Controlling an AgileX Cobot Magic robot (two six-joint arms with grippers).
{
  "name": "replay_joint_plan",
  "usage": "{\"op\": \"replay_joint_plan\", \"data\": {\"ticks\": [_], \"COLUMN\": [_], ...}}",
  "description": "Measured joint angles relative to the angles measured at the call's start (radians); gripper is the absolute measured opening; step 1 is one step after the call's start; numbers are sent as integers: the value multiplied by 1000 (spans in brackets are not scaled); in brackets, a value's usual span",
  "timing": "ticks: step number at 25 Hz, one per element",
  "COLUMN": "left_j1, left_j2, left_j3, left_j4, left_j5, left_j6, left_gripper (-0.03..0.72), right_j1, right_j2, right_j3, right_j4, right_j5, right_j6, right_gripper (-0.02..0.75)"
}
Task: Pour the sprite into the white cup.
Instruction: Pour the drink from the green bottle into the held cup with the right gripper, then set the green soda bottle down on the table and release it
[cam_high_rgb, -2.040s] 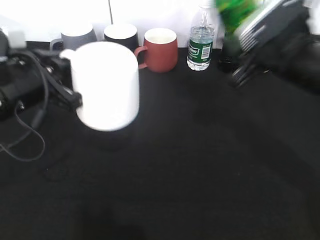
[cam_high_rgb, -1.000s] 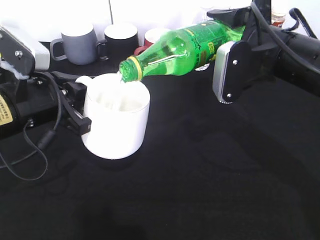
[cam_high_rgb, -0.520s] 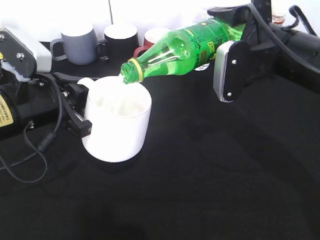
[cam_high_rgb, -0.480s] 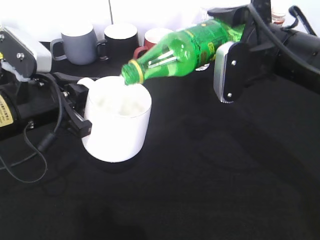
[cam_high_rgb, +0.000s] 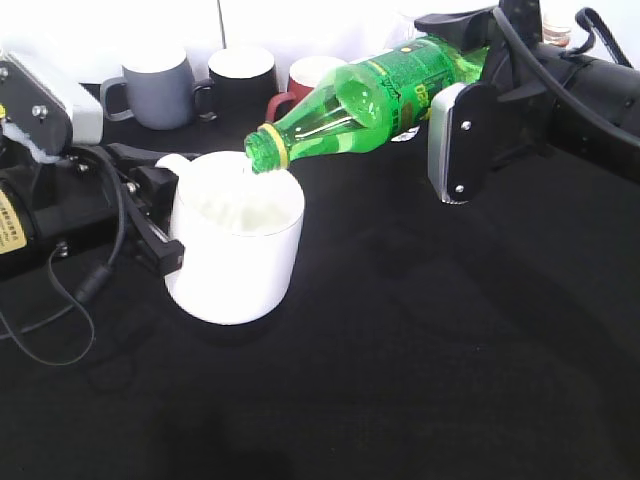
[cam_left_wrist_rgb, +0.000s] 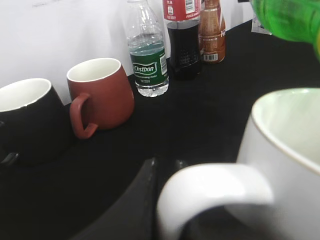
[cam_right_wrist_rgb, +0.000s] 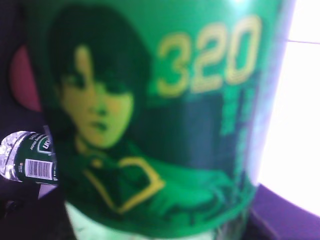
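Note:
The sprite (cam_high_rgb: 370, 100) is a green bottle, tipped nearly level with its open mouth over the far rim of the white cup (cam_high_rgb: 237, 250). My right gripper (cam_high_rgb: 470, 95) is shut on the bottle's label end; the label fills the right wrist view (cam_right_wrist_rgb: 150, 115). My left gripper (cam_high_rgb: 150, 215) is shut on the white cup's loop handle (cam_left_wrist_rgb: 210, 192) and holds the cup upright above the black table. The cup's rim (cam_left_wrist_rgb: 285, 125) and the bottle's green body (cam_left_wrist_rgb: 290, 17) show in the left wrist view.
At the back stand a grey mug (cam_high_rgb: 155, 88), a black mug (cam_high_rgb: 240, 78) and a red mug (cam_left_wrist_rgb: 100, 92). A clear water bottle (cam_left_wrist_rgb: 147, 55), a cola bottle (cam_left_wrist_rgb: 182, 40) and a brown bottle (cam_left_wrist_rgb: 211, 30) stand behind on the right.
Two seconds ago the cup and bottle were in blurred motion. Since one second ago the bottle has stayed tipped over the cup, its mouth shifting only slightly; the cup has barely moved.

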Motion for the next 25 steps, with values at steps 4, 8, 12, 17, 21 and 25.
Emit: {"op": "replay_joint_plan", "data": {"ticks": [4, 8, 12, 17, 21, 25], "left_j1": [0, 0, 0, 0, 26, 292], "left_j2": [0, 0, 0, 1, 1, 4], "left_j3": [0, 0, 1, 1, 3, 0], "left_j4": [1, 3, -35, -195, -465, -513], "left_j5": [0, 0, -9, -98, -201, -261], "left_j6": [1, 1, 4, 14, 232, 262], "left_gripper": [64, 64, 64, 64, 64, 63], "right_j1": [0, 0, 0, 0, 0, 0], "right_j2": [0, 0, 0, 0, 0, 0], "right_j3": [0, 0, 0, 0, -1, -1], "right_j4": [0, 1, 1, 2, 11, 46], "right_j5": [0, 0, 0, 0, -7, -47], "right_j6": [0, 67, 270, 1002, 1452, 1512], "right_gripper": [396, 396, 396, 396, 396, 393]}}
